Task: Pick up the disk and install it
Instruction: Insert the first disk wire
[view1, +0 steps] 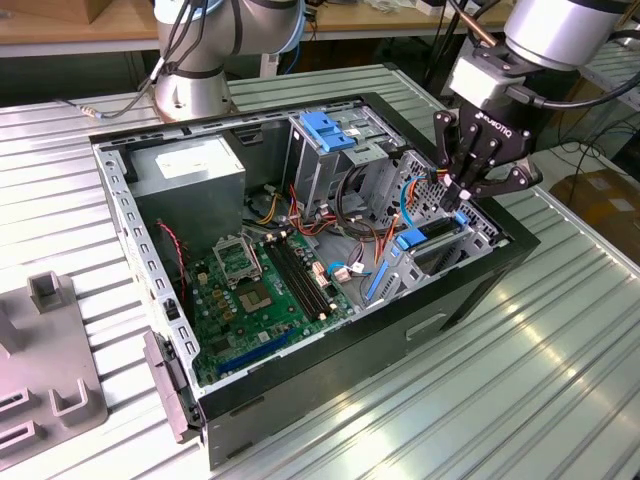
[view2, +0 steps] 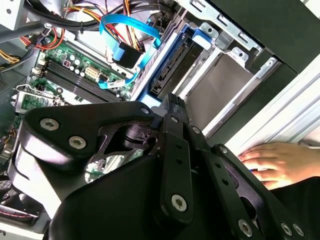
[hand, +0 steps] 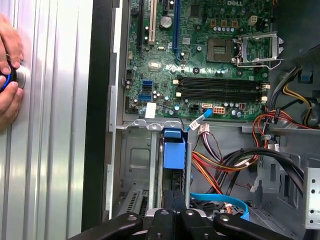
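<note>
The disk (view1: 432, 236) stands on edge in the drive bay at the corner of the open computer case (view1: 330, 350) on the exterior view's right. Its blue side rail (hand: 174, 155) and dark edge (view2: 170, 72) show in the wrist views. My gripper (view1: 462, 194) hangs straight over the disk's outer end. Its black fingers are shut against each other with nothing between them. The fingertips (hand: 170, 196) sit at the end of the blue rail, and in the second wrist view the gripper (view2: 172, 100) ends right by the disk's edge. Contact is unclear.
Inside the case lie the green motherboard (view1: 255, 285), a grey power supply box (view1: 190, 170), a blue-topped drive cage (view1: 330, 130) and loose cables (hand: 220, 165). A person's hand (hand: 9, 75) rests on the ribbed table beside the case. A grey fixture (view1: 50, 350) stands at the exterior view's left.
</note>
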